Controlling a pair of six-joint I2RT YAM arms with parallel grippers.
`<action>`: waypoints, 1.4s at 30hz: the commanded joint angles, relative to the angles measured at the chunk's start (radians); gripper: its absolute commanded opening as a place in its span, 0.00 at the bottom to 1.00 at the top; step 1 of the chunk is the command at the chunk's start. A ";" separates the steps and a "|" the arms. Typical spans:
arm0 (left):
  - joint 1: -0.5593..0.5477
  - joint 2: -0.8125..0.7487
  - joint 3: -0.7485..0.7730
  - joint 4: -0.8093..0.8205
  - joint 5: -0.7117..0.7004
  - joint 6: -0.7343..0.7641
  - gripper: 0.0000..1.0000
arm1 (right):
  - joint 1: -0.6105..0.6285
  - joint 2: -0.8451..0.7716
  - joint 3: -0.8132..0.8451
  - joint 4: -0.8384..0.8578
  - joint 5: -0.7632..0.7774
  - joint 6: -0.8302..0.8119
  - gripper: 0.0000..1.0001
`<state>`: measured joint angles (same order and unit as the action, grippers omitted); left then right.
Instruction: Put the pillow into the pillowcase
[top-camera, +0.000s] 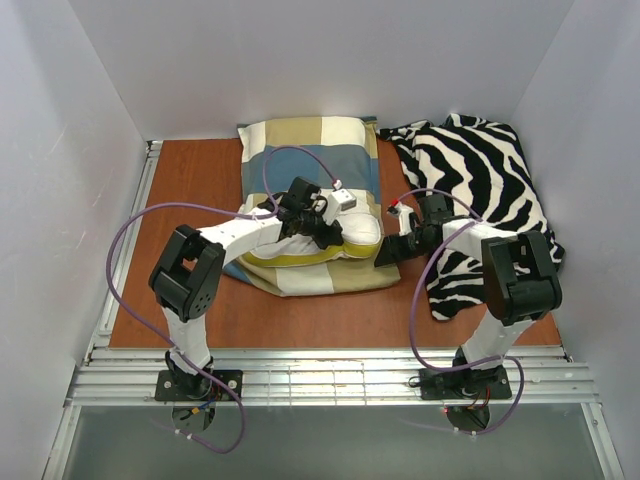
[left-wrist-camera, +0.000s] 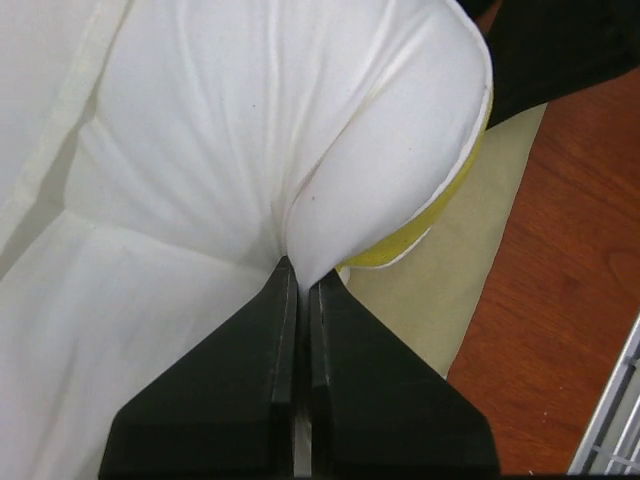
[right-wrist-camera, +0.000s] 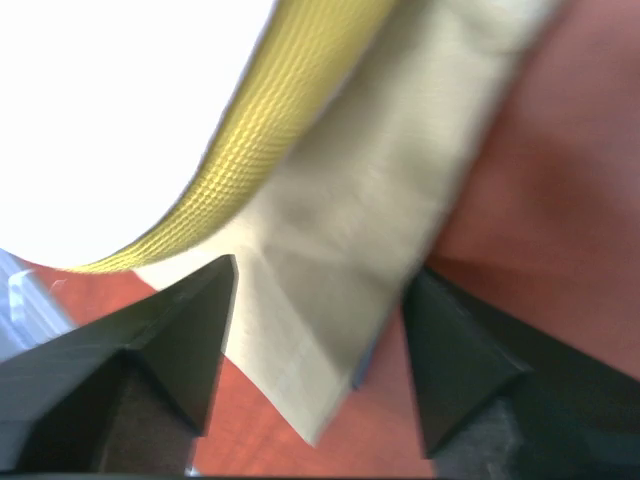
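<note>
One pillow (top-camera: 362, 232) crosswise atop pillowcase (top-camera: 300, 150), long axis left-right.

One pillow (top-camera: 356, 228), one pillowcase (top-camera: 300, 140), one zebra-striped cloth (top-camera: 482, 175), one table (top-camera: 195, 180); two arms: left arm (top-camera: 240, 238), right arm (top-camera: 470, 236).

Bright, even light — blur (right wrist)

I was looking into a lab test cell: plain white panels (top-camera: 300, 60) boxed the wooden table (top-camera: 200, 170), aluminium rails (top-camera: 330, 380) at its near edge.
</note>
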<state>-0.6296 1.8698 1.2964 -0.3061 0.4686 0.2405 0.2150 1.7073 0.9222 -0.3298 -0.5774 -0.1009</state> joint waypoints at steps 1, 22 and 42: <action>0.063 -0.074 0.013 0.045 0.054 -0.160 0.00 | 0.055 0.055 -0.043 -0.011 -0.120 0.036 0.50; 0.020 -0.086 -0.163 0.052 -0.331 -0.349 0.00 | 0.139 -0.494 -0.223 -0.037 -0.463 -0.006 0.01; 0.352 -0.481 -0.267 -0.507 0.249 0.249 0.51 | 0.063 -0.292 0.348 -0.292 -0.219 -0.296 0.88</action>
<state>-0.3683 1.5303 1.0748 -0.6579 0.6350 0.3763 0.3351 1.3682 1.1461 -0.5980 -0.8833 -0.3027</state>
